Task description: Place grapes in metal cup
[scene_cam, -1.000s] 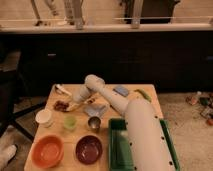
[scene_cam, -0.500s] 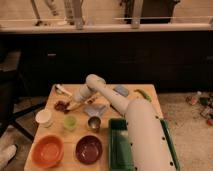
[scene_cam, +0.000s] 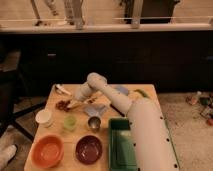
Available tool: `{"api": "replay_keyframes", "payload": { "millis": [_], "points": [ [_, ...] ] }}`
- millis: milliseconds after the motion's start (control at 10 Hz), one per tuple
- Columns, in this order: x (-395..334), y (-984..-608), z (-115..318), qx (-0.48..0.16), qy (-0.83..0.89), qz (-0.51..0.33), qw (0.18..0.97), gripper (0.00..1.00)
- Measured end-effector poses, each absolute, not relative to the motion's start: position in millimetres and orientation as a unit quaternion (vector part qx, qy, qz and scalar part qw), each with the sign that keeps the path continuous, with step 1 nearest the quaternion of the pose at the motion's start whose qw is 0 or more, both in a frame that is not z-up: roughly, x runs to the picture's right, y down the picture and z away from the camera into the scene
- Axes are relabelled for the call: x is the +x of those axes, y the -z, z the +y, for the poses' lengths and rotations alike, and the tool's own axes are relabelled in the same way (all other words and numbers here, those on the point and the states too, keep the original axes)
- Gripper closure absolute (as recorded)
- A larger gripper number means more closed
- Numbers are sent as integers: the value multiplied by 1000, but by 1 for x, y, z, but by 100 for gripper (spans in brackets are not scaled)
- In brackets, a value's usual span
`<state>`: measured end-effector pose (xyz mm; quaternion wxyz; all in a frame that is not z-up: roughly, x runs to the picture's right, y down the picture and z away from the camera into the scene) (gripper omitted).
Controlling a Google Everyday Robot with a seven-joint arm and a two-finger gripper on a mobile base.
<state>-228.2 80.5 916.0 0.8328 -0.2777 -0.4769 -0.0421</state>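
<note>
The grapes (scene_cam: 62, 105) are a small dark red bunch lying on the wooden table (scene_cam: 56, 131) near its left edge. The metal cup (scene_cam: 93, 123) stands upright further right and nearer the front, between a pale green cup and a green bin. My white arm reaches from the lower right across the table. The gripper (scene_cam: 73, 103) is low over the table, right beside the grapes on their right. I cannot make out whether it touches them.
A white cup (scene_cam: 44, 117) and a translucent pale green cup (scene_cam: 70, 123) stand left of the metal cup. An orange bowl (scene_cam: 48, 150) and a dark red bowl (scene_cam: 89, 149) sit at the front. A green bin (scene_cam: 122, 146) lies at right. A grey-blue cloth (scene_cam: 95, 110) lies mid-table.
</note>
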Motion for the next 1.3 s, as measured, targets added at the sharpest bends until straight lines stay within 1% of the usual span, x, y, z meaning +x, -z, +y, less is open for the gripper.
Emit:
{"api": "replay_keyframes", "payload": {
  "millis": [700,1100,1300],
  "points": [
    [-199,-853,19,-197,54,-485,850,100],
    [-182,-828,13,-180,61,-484,854,100],
    [-170,-802,10,-169,65,-480,859,100]
  ]
}}
